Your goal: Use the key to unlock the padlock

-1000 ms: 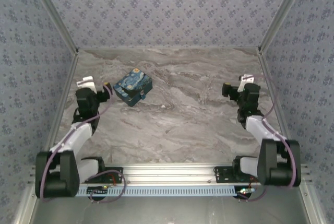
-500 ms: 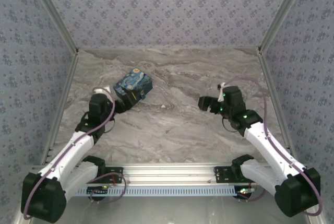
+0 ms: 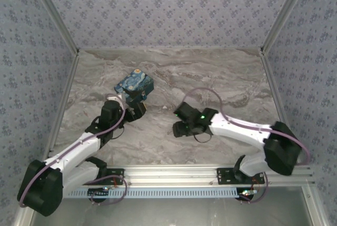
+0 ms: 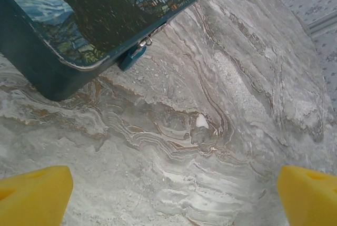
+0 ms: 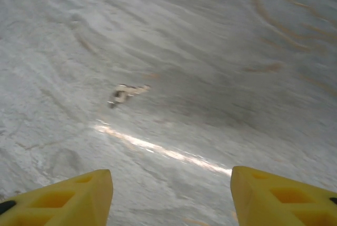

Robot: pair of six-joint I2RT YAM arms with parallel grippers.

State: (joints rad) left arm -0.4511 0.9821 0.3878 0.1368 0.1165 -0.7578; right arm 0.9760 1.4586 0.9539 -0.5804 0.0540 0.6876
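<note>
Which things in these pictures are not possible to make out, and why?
Right wrist view: the small pale object on the table is motion-blurred; key or not, unclear.
Left wrist view: the padlock beside the box is too small to show its keyhole.
Top view: the left claw covers the box's near side.

You have a box (image 3: 134,85) printed with a swirling blue-and-yellow night sky. It sits on the far left part of the table (image 3: 226,86), turned at an angle to the edges, and its sides are dark teal. The tabletop is grey-brown with streaky marble veins. Walls (image 3: 168,10) papered in a small floral repeat close three sides. A metal rail (image 3: 174,173) runs along your near edge.
</note>
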